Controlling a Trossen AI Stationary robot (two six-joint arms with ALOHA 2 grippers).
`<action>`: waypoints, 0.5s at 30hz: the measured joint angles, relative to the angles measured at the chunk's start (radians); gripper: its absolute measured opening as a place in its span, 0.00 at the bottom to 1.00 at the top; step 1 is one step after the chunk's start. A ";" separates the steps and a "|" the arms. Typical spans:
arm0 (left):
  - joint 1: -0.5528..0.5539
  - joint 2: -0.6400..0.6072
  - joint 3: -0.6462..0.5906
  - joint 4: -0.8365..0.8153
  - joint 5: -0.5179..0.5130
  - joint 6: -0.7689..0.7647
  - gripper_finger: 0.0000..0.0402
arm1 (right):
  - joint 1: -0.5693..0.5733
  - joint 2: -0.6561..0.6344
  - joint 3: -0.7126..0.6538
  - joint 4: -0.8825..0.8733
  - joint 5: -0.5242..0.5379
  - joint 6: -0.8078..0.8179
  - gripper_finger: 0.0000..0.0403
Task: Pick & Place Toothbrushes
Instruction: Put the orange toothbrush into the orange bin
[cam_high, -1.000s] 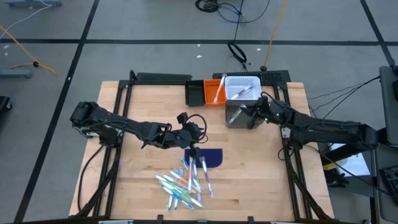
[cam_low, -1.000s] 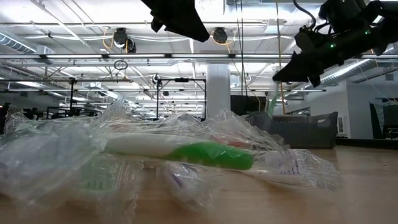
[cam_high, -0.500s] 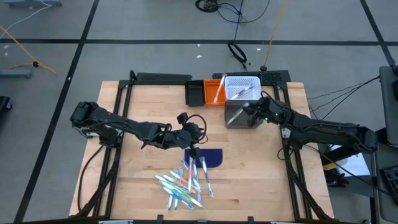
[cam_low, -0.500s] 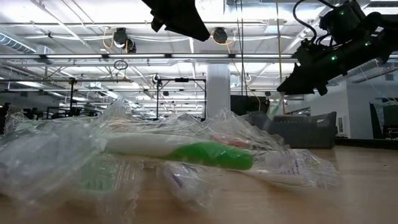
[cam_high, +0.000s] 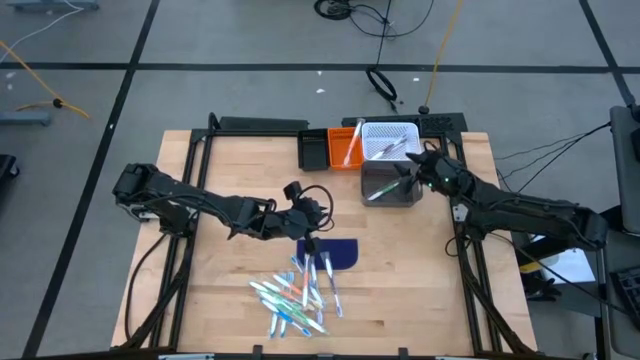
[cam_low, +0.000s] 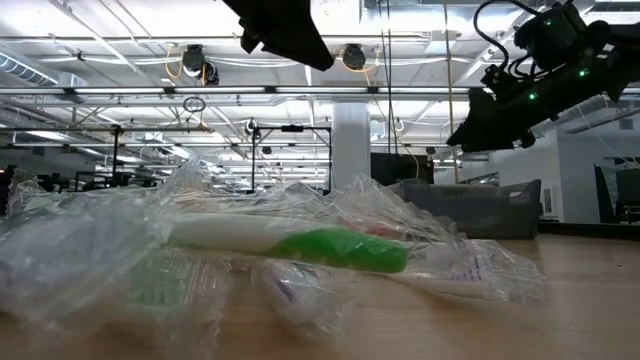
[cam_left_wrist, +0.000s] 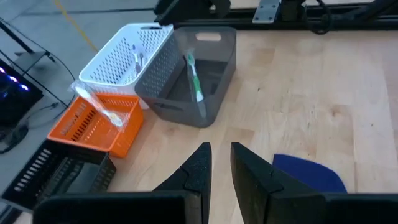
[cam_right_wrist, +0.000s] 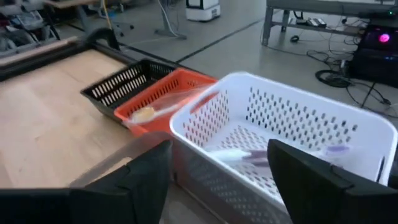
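Over the grey bin at the back of the table, our right gripper hangs with its fingers spread wide and nothing between them, and a green toothbrush leans slantwise inside that bin, one end propped against the wall. We judge that the first risk: resting so steeply, it could tip over the rim if the arm clips the bin while pulling away. Just behind the grey bin stand a white basket, holding a brush or two, and an orange bin with a wrapped one, so a careless drop near the shared edges could land a brush in the wrong container. Well forward of the grey bin, the remaining toothbrushes lie heaped in crinkled clear wrappers beside a dark blue mat. Our left gripper hovers between bin and heap, fingers nearly together and holding nothing. We expect trouble there: slippery wrappers overlapping could let a pinch slide off or drag two brushes up at once.
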 joint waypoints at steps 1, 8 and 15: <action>0.000 0.000 0.000 -0.010 0.001 -0.015 0.16 | 0.003 -0.005 0.004 0.002 -0.016 0.000 0.64; 0.000 0.000 0.000 -0.137 0.114 -0.130 0.16 | 0.053 -0.028 0.011 0.001 -0.189 0.010 0.64; -0.017 0.027 -0.012 -0.242 0.320 -0.338 0.16 | 0.174 -0.028 0.011 0.000 -0.275 0.027 0.61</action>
